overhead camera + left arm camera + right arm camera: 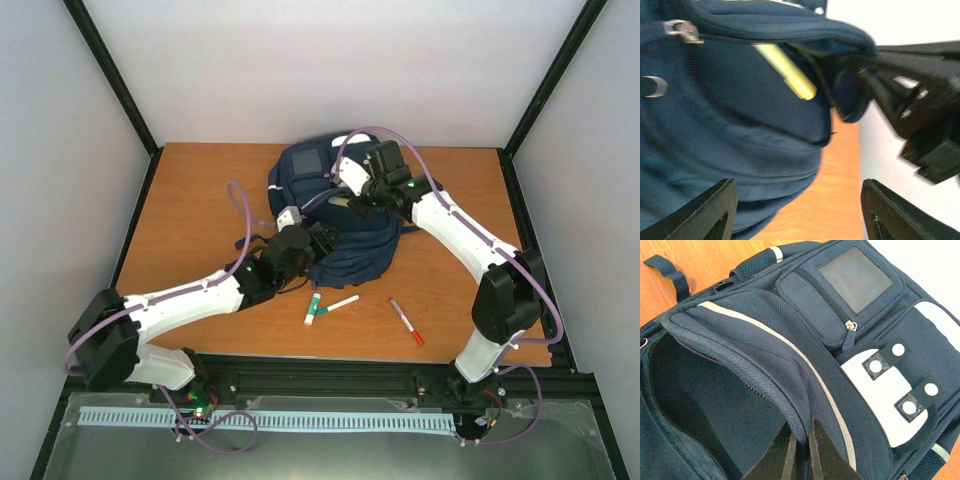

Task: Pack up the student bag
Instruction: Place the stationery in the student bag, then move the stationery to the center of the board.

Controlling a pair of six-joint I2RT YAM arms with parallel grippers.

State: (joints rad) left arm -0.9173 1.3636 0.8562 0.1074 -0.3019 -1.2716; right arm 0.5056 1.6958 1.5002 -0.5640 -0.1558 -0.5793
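Right tool [801, 436] gripping student bag [805, 305], navy edge of the opening flap

The student bag's [855, 320] mouth is held agape by the right gripper [801, 447], pinched on the flap; that gap is partly crossed by a yellow pen [785, 70]. The near side is crowded by the spread left gripper [797, 210] and loose markers [340, 303]

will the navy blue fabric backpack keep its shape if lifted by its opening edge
Probably floppy: the navy-blue fabric backpack lies in soft folds, and only its edge lifts where the right gripper pinches it. Likely slumps rather than tips.
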